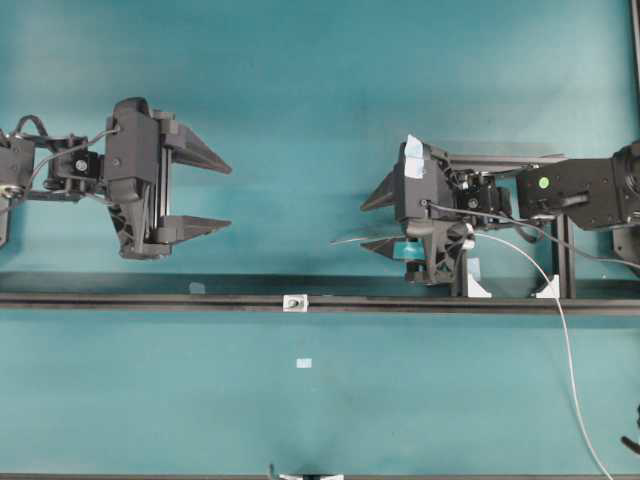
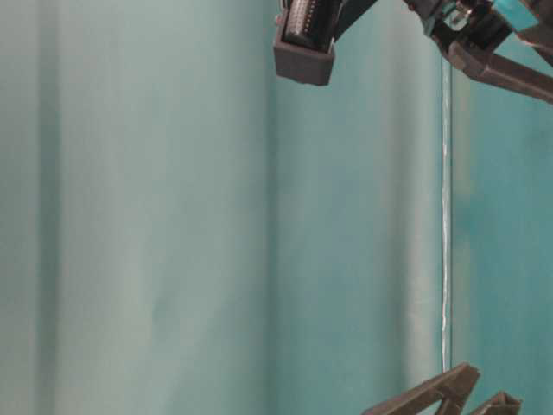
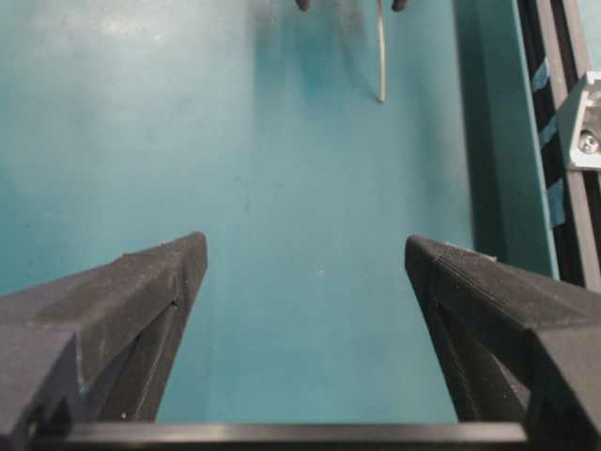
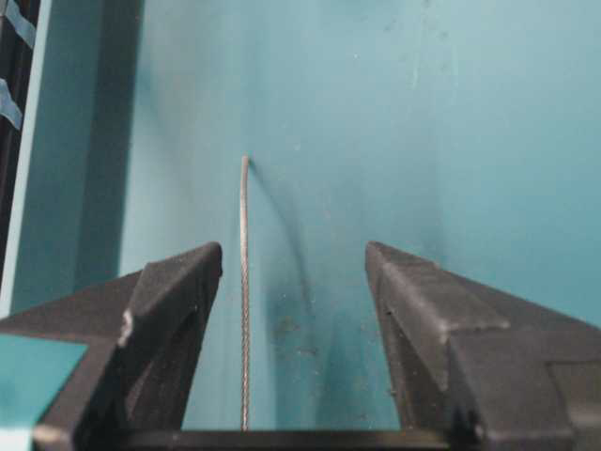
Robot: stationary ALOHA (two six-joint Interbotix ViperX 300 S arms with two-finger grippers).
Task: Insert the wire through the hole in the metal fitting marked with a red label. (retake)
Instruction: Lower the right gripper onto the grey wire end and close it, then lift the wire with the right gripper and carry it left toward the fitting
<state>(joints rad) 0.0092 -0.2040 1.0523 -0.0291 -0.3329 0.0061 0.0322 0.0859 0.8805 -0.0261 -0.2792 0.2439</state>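
On the teal desk [image 1: 300,100], centre your spread right fingers [image 4: 293,272] on the wire [image 4: 245,282] before pinching; left fingers [image 3: 305,272] spread, empty.

Overhead camera looks straight down on the flat teal tabletop [image 1: 300,80], taking in both arms and the long black rail [image 1: 150,300]. The table-level view sits low and very close. Each wrist camera peers forward between its own jaws; both catch the thin silver-grey wire [image 4: 244,282].
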